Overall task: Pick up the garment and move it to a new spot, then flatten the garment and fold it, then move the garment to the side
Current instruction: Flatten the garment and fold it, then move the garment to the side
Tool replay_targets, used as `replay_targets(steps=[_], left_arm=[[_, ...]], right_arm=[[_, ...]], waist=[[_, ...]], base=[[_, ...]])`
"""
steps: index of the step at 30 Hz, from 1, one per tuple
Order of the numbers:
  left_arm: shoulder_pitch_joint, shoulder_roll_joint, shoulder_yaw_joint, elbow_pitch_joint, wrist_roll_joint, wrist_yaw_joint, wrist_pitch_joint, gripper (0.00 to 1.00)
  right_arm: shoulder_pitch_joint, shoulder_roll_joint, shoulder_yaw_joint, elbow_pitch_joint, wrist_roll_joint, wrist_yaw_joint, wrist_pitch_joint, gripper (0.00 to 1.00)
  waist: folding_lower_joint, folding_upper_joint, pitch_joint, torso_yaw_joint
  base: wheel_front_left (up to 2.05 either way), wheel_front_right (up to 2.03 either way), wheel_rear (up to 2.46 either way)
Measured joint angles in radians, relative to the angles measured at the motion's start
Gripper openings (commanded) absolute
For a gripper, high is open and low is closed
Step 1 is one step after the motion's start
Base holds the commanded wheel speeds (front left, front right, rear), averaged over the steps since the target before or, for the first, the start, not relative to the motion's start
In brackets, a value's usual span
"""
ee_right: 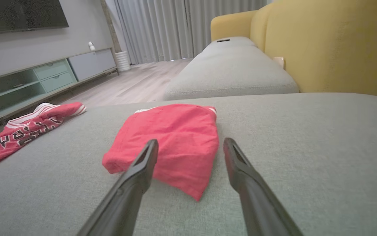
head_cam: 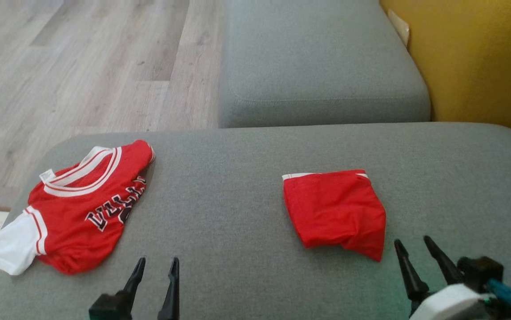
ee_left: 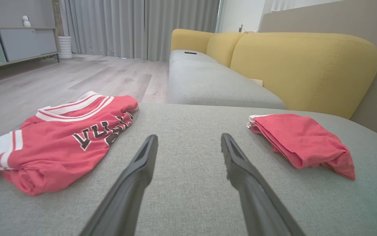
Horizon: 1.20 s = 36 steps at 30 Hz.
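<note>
A small red garment (head_cam: 335, 213), folded into a compact pad with a white band at its far edge, lies on the grey cushion (head_cam: 219, 200). In the right wrist view the garment (ee_right: 175, 137) sits just ahead of the fingertips. My right gripper (head_cam: 412, 241) hovers open just off its near right corner, holding nothing, and its two fingers stand apart in its own view (ee_right: 191, 141). My left gripper (head_cam: 158, 260) is open over bare cushion near the front edge, with empty space between its fingers (ee_left: 189, 137). From there the garment (ee_left: 301, 141) is off to the right.
A red and white jersey (head_cam: 77, 209) with dark lettering lies spread on the cushion's left end, its white sleeve near the edge. A second grey seat cushion (head_cam: 322, 62) lies beyond, with a yellow backrest (head_cam: 477, 58) to the right. Wood floor (head_cam: 73, 66) is at the left.
</note>
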Motion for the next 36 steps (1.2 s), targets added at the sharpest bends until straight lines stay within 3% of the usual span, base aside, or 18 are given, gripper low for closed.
replay_targets(steps=[5,10,18,36], left_arm=[[0.054,-0.007,0.020,-0.039,0.054,-0.002,0.000,1.00],[0.081,-0.021,0.046,-0.050,0.069,-0.011,0.000,1.00],[0.083,-0.035,0.058,-0.030,0.076,-0.038,0.000,1.00],[0.080,-0.038,0.073,-0.021,0.131,-0.037,0.000,1.00]], right_arm=[[0.120,0.083,-0.150,-0.141,-0.136,0.000,-0.004,1.00],[0.222,0.142,-0.198,-0.213,-0.215,0.000,-0.004,1.00],[0.247,0.160,-0.212,-0.226,-0.250,0.000,-0.004,1.00],[0.247,0.163,-0.195,-0.233,-0.252,0.000,-0.004,1.00]], waist=[[0.0000,0.0000,-0.015,0.000],[0.0000,0.0000,-0.020,0.004],[0.0000,0.0000,-0.027,0.017],[0.0000,0.0000,-0.027,0.009]], base=[[0.00,0.00,0.00],[0.00,0.00,0.00],[0.00,0.00,0.00],[0.00,0.00,0.00]])
